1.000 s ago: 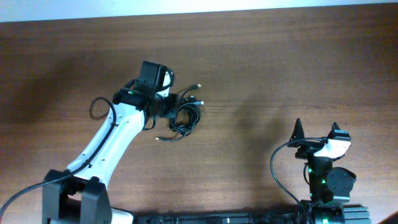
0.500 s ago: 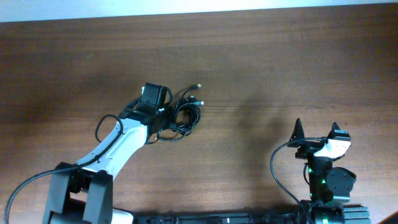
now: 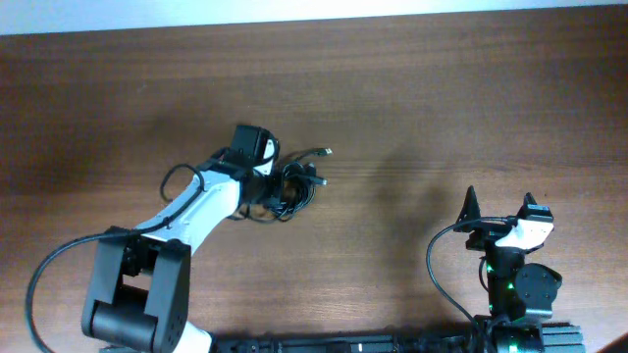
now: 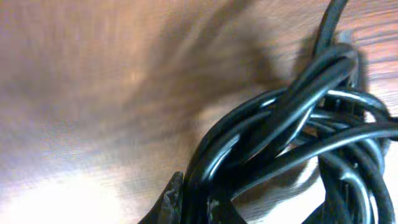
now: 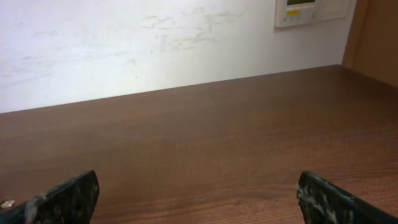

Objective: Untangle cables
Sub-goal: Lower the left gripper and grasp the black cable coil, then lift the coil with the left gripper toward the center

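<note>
The cables [image 3: 294,186] lie as one knotted black bundle on the wooden table [image 3: 412,108], left of centre, with one plug end [image 3: 324,152] sticking out to the upper right. My left gripper [image 3: 272,182] sits at the bundle's left side. In the left wrist view the cables [image 4: 298,118] fill the right half, and my left gripper [image 4: 193,210] is shut on a strand squeezed between its two fingertips [image 4: 169,199]. My right gripper [image 3: 498,208] stands open at the front right, far from the bundle. Only bare wood shows between its fingers [image 5: 68,199] in the right wrist view.
The white left arm [image 3: 186,221] slants from the front left up to the bundle, with its own thick black wire [image 3: 177,176] looping beside it. A white wall [image 5: 155,43] rises behind the table's far edge, with a small panel [image 5: 311,11] on it.
My left gripper has pushed into the bundle and shut on a strand. The bundle has drawn together and shifted slightly right, its plug end swinging out to the right. The right arm has not moved.
</note>
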